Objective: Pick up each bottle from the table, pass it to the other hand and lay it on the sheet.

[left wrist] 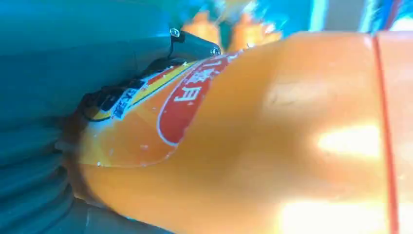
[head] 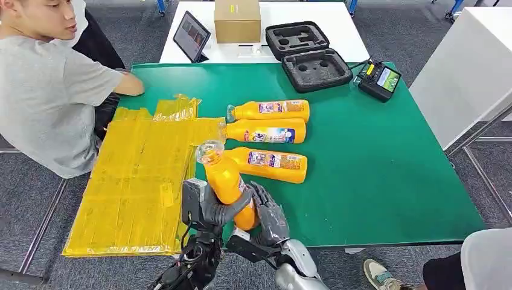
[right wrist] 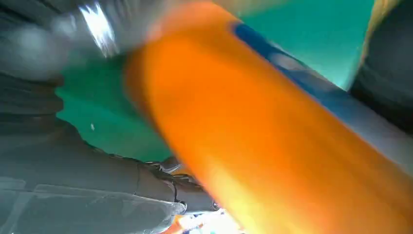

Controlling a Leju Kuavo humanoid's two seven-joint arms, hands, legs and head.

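The held orange bottle sits low in the centre of the head view, caught between both hands at the near edge of the green table. Its long axis runs steeply from lower right to upper left – clear cap uppermost, tilted toward the yellow sheet, base down between the hands.

The left hand grasps the bottle from the frame's left, with a grey finger wrapped across the lower body. The right hand lies against the bottle's right side near the base; its dark fingers are curled toward the bottle, but whether they are actually clamped on it cannot be told. In the left wrist view the bottle's labelled body lies close against that hand, consistent with a firm grasp. In the right wrist view the bottle is blurred and no contact can be read.

Judgement: the handover is in progress. The sheet lies to the left of the bottle in the frame, on the left hand's side, so the left hand is the nearer one for placing. The coming move requires tipping the long axis from near-upright to flat.

Three more orange bottles lie on their sides at frame centre, just right of the sheet, caps pointing left. A person sits at the upper left beside the sheet.
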